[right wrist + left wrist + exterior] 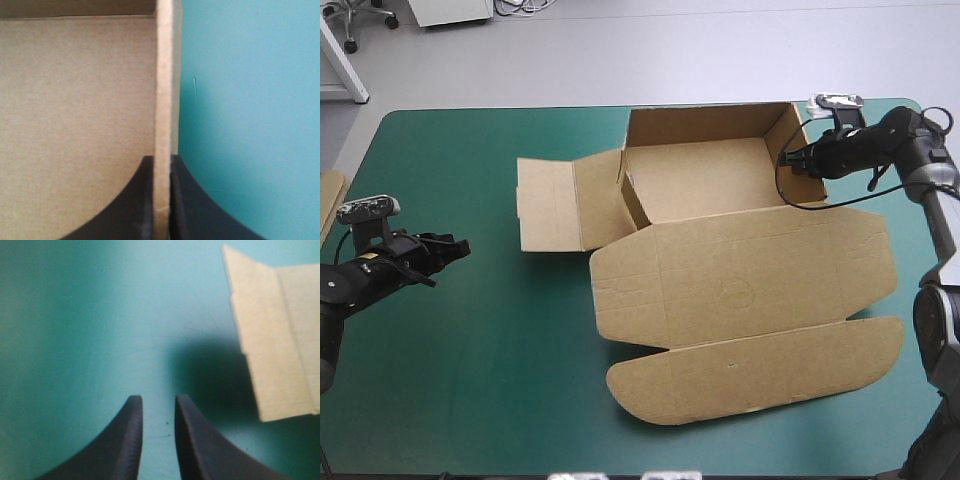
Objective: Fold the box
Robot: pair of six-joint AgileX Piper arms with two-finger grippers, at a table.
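Right gripper (pixel 161 160) pinches the box (pixel 80 100) wall; left gripper (pixel 158 398) slightly parted

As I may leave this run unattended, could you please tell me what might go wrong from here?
1. The right gripper is shut on the right wall of the box alone; a hard pull might crease that thin board, or drag the whole box over the teal-green cover.
2. The left flap sticks out above the table and the left gripper hangs open, apart from it, so nothing steadies that side; it may swing about.
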